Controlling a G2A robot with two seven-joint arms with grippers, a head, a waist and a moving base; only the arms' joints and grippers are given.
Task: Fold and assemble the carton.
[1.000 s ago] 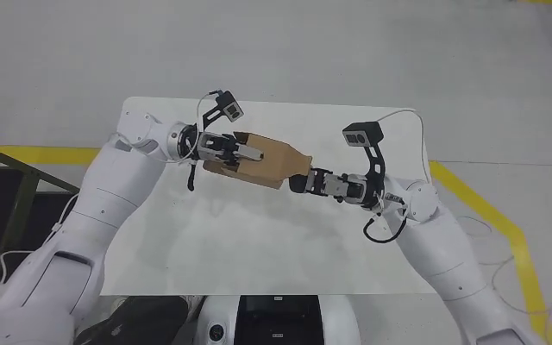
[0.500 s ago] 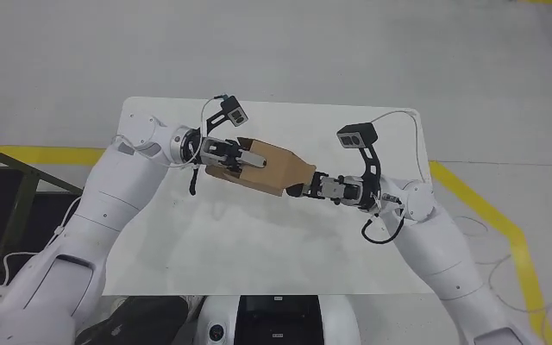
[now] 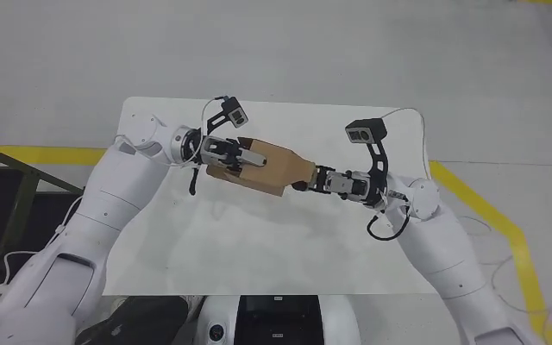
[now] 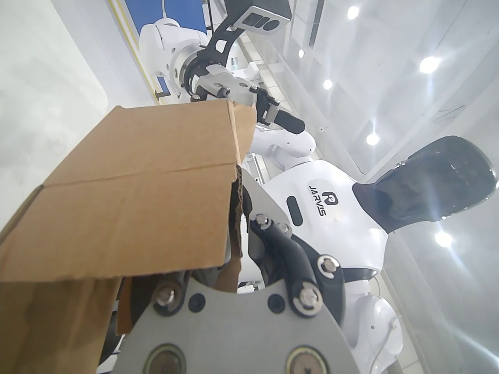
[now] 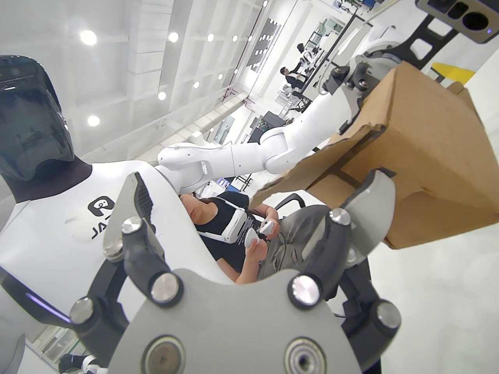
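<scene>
The brown cardboard carton hangs above the white counter between both arms — the left pincer clamps one wall at its open end. The right pincer stands wide at the opposite end.

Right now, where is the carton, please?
In the top view, the carton is over the table, toward its far edge, between the left gripper and the open right gripper at its ends.

Top view looks down; close wrist views, seemingly upturned, share carton.
</scene>
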